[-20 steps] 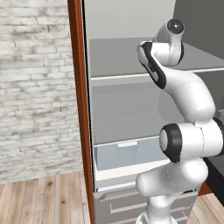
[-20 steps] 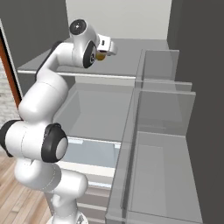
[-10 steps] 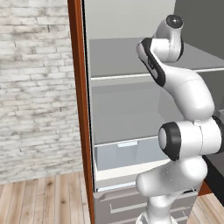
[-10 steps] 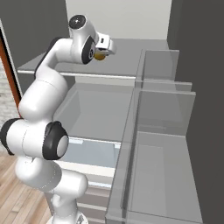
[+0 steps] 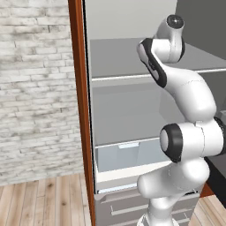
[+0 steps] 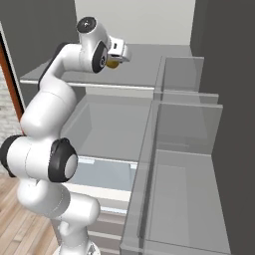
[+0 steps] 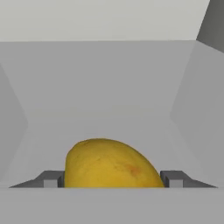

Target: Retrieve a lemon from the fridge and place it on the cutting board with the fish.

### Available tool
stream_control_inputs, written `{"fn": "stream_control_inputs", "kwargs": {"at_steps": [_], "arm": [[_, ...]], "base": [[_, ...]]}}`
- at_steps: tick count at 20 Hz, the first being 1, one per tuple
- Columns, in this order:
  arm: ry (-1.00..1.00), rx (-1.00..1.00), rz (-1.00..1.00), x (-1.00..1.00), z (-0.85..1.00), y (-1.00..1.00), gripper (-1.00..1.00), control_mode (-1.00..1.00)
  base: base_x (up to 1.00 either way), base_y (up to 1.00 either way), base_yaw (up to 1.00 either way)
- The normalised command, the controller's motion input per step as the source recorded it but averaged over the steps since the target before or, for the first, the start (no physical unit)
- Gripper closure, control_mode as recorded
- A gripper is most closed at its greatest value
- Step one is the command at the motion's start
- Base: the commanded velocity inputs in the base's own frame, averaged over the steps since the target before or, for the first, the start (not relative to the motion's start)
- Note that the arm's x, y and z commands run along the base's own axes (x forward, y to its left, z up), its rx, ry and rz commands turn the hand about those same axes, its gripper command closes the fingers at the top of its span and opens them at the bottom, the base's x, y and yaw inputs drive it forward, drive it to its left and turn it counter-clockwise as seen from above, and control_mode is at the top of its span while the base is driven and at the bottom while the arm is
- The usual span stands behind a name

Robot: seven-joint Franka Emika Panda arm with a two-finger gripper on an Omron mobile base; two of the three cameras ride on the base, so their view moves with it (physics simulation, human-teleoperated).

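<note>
My claw (image 7: 113, 179) straddles the lemon (image 7: 111, 162) on the fridge (image 6: 149, 64) upper shelf, fingertips (image 7: 51, 178) flanking it closely; I cannot tell if they grip.

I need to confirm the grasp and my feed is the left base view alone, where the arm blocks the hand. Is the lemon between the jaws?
Observer: Yes. In the hand view the lemon sits between the two fingertips, one on each side.
Operator: Are they pressing on it?
Observer: The left tip meets its edge; contact on the right I cannot tell.
Operator: Which level of the fridge?
Observer: The right base view puts the gripper over the upper shelf, the lemon showing yellow beneath the hand.
</note>
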Motion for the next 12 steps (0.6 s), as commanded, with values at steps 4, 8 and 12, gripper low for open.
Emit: {"fn": "stream_control_inputs", "kwargs": {"at_steps": [4,8,12], "arm": [[-0.24,0.0,-0.01,-0.19,0.0,0.16,1.0,-1.0],[-0.23,0.01,-0.07,-0.77,0.18,0.27,1.0,-1.0],[0.01,0.05,-0.07,-0.96,0.58,0.27,1.0,-1.0]], "base": [[0.0,0.0,0.0],[0.0,0.0,0.0],[0.0,0.0,0.0]]}}
